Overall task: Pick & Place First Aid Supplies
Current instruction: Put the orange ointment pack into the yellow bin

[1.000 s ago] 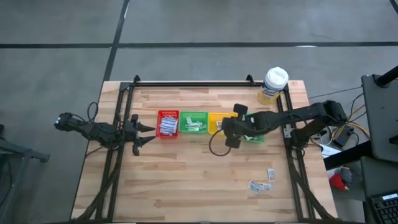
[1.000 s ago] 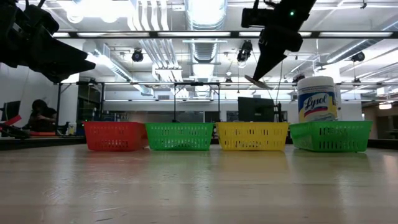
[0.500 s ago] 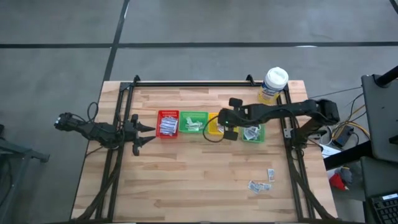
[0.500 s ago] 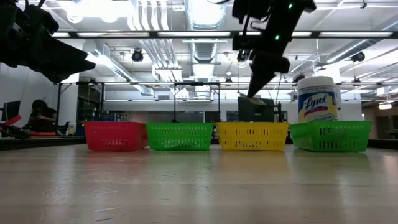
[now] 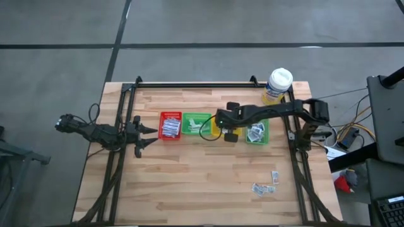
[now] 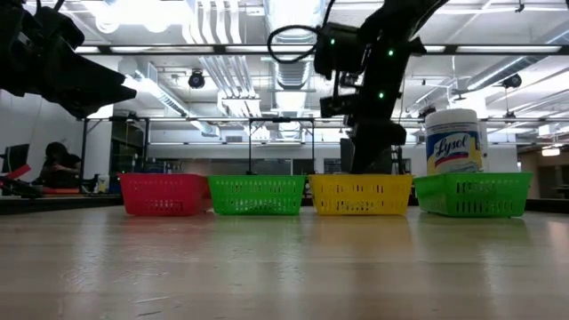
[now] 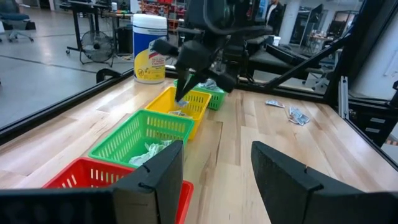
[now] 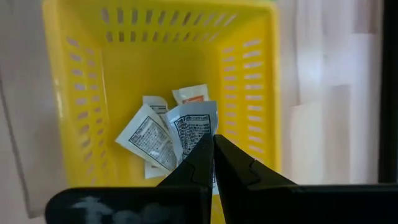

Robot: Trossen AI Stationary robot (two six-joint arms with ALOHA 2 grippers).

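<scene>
We take the yellow tray (image 8: 155, 74) as our landmark. Our right gripper (image 8: 213, 149) hangs directly above it, fingers pinched together on the edge of a small white printed packet (image 8: 194, 130), which hovers over the few packets already lying in the tray's bottom (image 8: 149, 140). Our left gripper (image 7: 214, 177) waits well to the left of the yellow tray, beyond the red tray (image 5: 170, 125), its fingers spread and holding nothing. More packets sit in the red tray, in the green tray (image 5: 196, 123) just left of the yellow one, and in the second green tray (image 5: 255, 133) just to its right; a few loose ones (image 5: 265, 184) lie on the table (image 5: 189, 183) well toward its front right. We judge these packets light, thin and floppy, with slick paper faces, so a pinch on an edge or corner suits them, and one may cling to a finger on release. From above, the right arm covers most of the yellow tray, and from table height the tray walls hide all contents; the print on the packets is too small to read.
</scene>
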